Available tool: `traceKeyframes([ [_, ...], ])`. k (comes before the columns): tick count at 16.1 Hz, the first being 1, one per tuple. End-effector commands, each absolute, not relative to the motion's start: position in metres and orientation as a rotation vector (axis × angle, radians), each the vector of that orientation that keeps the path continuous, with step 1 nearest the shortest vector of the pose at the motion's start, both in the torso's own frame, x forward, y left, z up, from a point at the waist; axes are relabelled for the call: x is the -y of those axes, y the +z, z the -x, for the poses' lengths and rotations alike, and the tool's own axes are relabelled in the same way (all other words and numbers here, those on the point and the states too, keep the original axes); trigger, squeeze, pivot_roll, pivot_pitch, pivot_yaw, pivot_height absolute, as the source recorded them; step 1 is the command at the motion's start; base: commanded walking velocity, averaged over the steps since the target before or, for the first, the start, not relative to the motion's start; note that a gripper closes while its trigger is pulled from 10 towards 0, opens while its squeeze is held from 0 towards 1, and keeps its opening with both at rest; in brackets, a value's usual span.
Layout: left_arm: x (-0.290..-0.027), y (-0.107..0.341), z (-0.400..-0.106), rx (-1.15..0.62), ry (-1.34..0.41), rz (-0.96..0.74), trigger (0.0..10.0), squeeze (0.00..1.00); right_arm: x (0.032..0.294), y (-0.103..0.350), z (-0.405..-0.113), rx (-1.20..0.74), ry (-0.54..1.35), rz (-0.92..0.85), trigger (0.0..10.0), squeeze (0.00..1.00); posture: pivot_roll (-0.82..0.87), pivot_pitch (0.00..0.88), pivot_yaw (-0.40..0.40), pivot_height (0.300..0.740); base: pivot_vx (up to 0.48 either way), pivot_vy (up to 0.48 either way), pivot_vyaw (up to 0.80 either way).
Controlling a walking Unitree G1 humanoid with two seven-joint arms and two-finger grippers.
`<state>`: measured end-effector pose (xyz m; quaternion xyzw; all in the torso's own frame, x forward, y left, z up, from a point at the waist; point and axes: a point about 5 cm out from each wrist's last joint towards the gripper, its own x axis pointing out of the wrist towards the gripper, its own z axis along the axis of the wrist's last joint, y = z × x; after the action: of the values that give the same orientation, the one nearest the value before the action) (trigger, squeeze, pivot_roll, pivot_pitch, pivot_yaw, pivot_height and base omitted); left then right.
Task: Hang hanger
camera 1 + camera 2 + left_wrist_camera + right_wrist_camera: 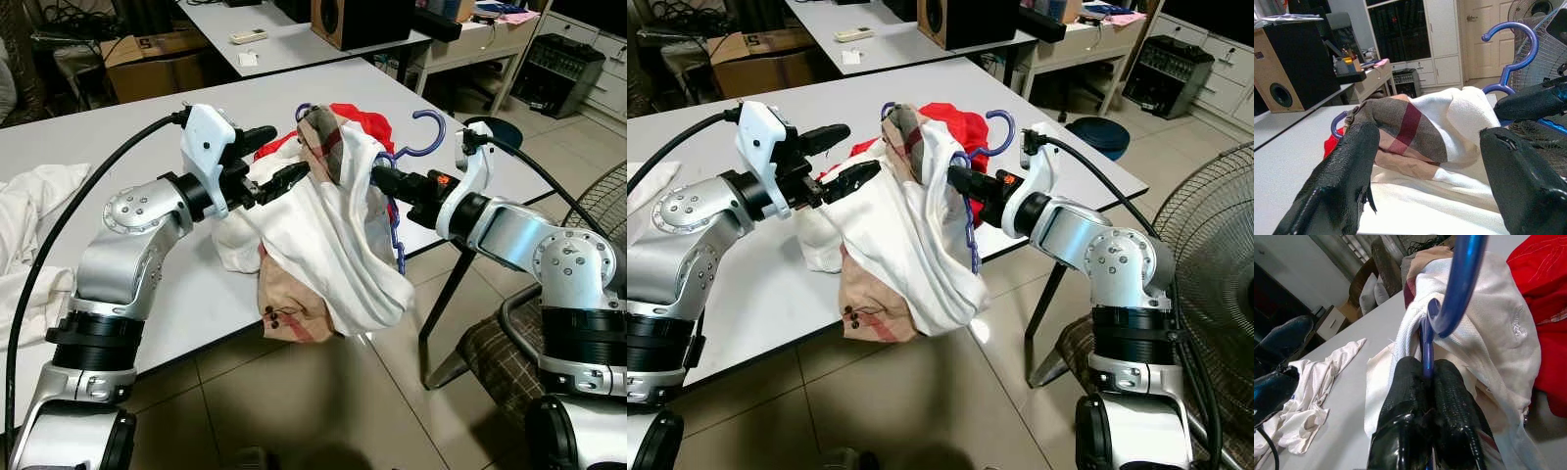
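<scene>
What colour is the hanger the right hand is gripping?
Blue. The hanger, pinched in the right hand, shows best in the right wrist view.

Blue hanger (pixel 423 135), a strong purple-blue from its hook down to the wavy bar hanging under the cloth. Draped over the hanger is a white garment (pixel 323 245), plain, no print. Tucked beneath that, a beige plaid garment (pixel 294 308) with brown bands and a red stripe, its checks showing again at the top beside the hook. Behind the hanger, a bright red cloth (pixel 358 119), solid colour. The table (pixel 118 157) under it all is pale grey. Both grippers wear glossy black fingers, left gripper (pixel 266 162) and right gripper (pixel 380 179), on silver arms with white wrist housings. Far along the table from the hanger, more white cloth (pixel 29 191).
</scene>
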<state>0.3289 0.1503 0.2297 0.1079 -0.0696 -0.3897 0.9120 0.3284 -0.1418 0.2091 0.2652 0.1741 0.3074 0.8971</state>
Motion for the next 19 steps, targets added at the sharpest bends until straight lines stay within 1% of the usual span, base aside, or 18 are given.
traceKeyframes([
  [1, -0.151, 0.232, -0.33, 0.144, -0.801, -0.232, 10.0, 1.0, 0.141, 0.212, -0.327, -0.353, 0.65, -0.543, 10.0, 0.0, -0.04, 0.0, 0.02, 0.74, 0.0, 0.0, 0.0],
  [4, -0.151, 0.232, -0.33, 0.144, -0.801, -0.232, 10.0, 1.0, 0.141, 0.212, -0.327, -0.353, 0.65, -0.543, 10.0, 0.0, -0.04, 0.0, 0.02, 0.74, 0.0, 0.0, 0.0],
  [5, -0.162, 0.221, -0.329, 0.095, -0.76, -0.202, 10.0, 0.0, 0.15, 0.218, -0.319, -0.289, 0.723, -0.347, 10.0, 0.0, -0.03, 0.0, 0.016, 0.74, 0.0, 0.0, 0.0],
  [7, -0.166, 0.199, -0.325, 0.006, -0.724, -0.17, 10.0, 0.0, 0.155, 0.22, -0.314, -0.204, 0.754, -0.192, 10.0, 0.0, -0.03, 0.0, 0.014, 0.74, 0.0, 0.0, 0.0],
  [10, -0.167, 0.204, -0.325, 0.02, -0.721, -0.17, 10.0, 0.0, 0.157, 0.221, -0.315, -0.197, 0.781, -0.174, 10.0, 0.0, -0.03, 0.0, 0.014, 0.74, 0.0, 0.0, 0.0],
  [12, -0.168, 0.217, -0.325, 0.076, -0.752, -0.151, 10.0, 0.0, 0.158, 0.222, -0.312, -0.171, 0.903, -0.126, 10.0, 0.0, -0.03, 0.0, 0.009, 0.74, 0.0, 0.0, 0.0],
  [13, -0.169, 0.225, -0.325, 0.102, -0.772, -0.141, 10.0, 0.0, 0.16, 0.223, -0.307, -0.171, 1.002, -0.098, 10.0, 0.0, -0.03, 0.0, 0.009, 0.74, 0.0, 0.0, 0.0],
  [14, -0.178, 0.23, -0.329, 0.106, -0.769, -0.161, 10.0, 1.0, 0.165, 0.223, -0.302, -0.206, 1.086, -0.047, 10.0, 0.0, -0.03, 0.0, 0.008, 0.74, 0.0, 0.0, 0.0],
  [17, -0.189, 0.24, -0.332, 0.145, -0.758, -0.17, 10.0, 1.0, 0.172, 0.222, -0.299, -0.232, 1.112, -0.003, 10.0, 0.0, -0.03, 0.0, 0.007, 0.74, 0.0, 0.0, 0.0],
  [18, -0.19, 0.24, -0.329, 0.141, -0.805, -0.19, 10.0, 0.0, 0.175, 0.222, -0.299, -0.231, 1.124, 0.007, 10.0, 0.0, -0.03, 0.0, 0.007, 0.74, 0.0, 0.0, 0.0],
  [19, -0.19, 0.238, -0.327, 0.128, -0.835, -0.199, 10.0, 0.0, 0.176, 0.222, -0.299, -0.228, 1.129, 0.007, 10.0, 0.0, -0.04, 0.0, 0.013, 0.74, 0.0, 0.0, 0.0],
])
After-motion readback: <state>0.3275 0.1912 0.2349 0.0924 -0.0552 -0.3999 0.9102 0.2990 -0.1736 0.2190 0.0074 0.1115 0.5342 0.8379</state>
